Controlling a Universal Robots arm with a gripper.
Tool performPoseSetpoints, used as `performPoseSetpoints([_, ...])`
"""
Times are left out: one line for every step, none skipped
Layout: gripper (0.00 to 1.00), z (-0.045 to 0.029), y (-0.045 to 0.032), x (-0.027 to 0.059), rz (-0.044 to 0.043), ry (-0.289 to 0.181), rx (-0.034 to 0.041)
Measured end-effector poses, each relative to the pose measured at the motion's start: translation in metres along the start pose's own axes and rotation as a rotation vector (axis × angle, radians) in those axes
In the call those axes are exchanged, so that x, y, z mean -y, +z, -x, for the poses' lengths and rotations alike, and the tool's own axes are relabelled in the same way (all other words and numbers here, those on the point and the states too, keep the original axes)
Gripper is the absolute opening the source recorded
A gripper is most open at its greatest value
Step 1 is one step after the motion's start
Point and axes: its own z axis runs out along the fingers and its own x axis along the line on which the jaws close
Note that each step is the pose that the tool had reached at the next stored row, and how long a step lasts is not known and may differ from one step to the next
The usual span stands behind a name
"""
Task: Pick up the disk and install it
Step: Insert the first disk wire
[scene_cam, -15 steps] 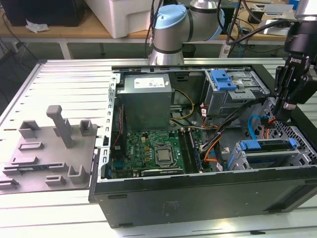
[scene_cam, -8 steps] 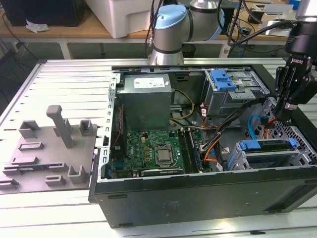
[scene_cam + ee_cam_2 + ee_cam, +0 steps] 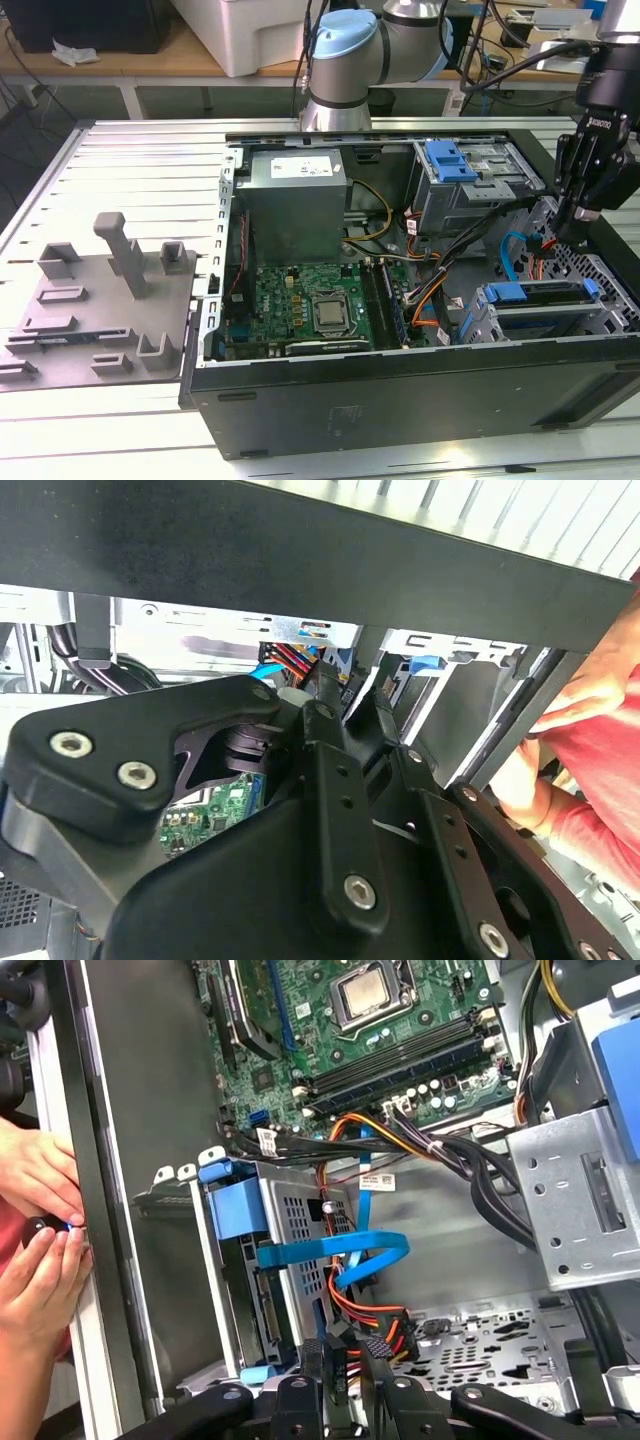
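My gripper [image 3: 342, 1352] hung beside the orange cables [image 3: 355, 1310]; it was mostly closed. The disk [image 3: 545, 310] sat in the drive cage [image 3: 475, 322], near it. Judged stiff, dense, shock-sensitive and smooth-faced; best held by the blue bracket [image 3: 530, 292].

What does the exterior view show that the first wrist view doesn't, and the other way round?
The exterior view adds the grey moulded tray on the slatted table at the exterior view's left, the grey power supply box inside the computer case, and the arm's blue-capped joint behind the case. The first wrist view adds a person's hands at the case's edge. Both share the green circuit board, the drive bay with its blue bracket, the orange wires and the black end effector.
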Motion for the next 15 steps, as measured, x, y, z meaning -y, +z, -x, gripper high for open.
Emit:
performPoseSetpoints([0.29,0.0001,0.0,0.0005,0.0051,-0.002,-0.0013])
performPoseSetpoints([0.29,0.0002,-0.0001,0.0009,0.0098,-0.004,-0.0026])
performPoseSetpoints([0.29,0.0003,-0.0001,0.0013,0.0122,-0.005,-0.0033])
performPoseSetpoints([0.29,0.0004,-0.0001,0.0018,0.0135,-0.006,-0.0037])
performPoseSetpoints([0.29,0.0006,-0.0001,0.0021,0.0142,-0.007,-0.0038])
performPoseSetpoints([0.29,0.0006,0.0,0.0021,0.0144,-0.007,-0.0039])
performPoseSetpoints([0.29,0.0006,0.0001,0.0022,0.0143,-0.007,-0.0041])
performPoseSetpoints([0.29,0.0007,0.0003,0.0022,0.0143,-0.007,-0.0041])
performPoseSetpoints([0.29,0.0008,0.0004,0.0022,0.0142,-0.007,-0.0041])
performPoseSetpoints([0.29,0.0009,0.0006,0.0022,0.0142,-0.008,-0.004])
performPoseSetpoints([0.29,0.001,0.0007,0.0022,0.0142,-0.008,-0.004])
performPoseSetpoints([0.29,0.001,0.0007,0.0022,0.0142,-0.008,-0.0041])
performPoseSetpoints([0.29,0.0011,0.0008,0.0022,0.0141,-0.008,-0.0041])
performPoseSetpoints([0.29,0.0012,0.0008,0.0022,0.0141,-0.008,-0.0041])
performPoseSetpoints([0.29,0.0012,0.0009,0.0022,0.0141,-0.008,-0.0041])
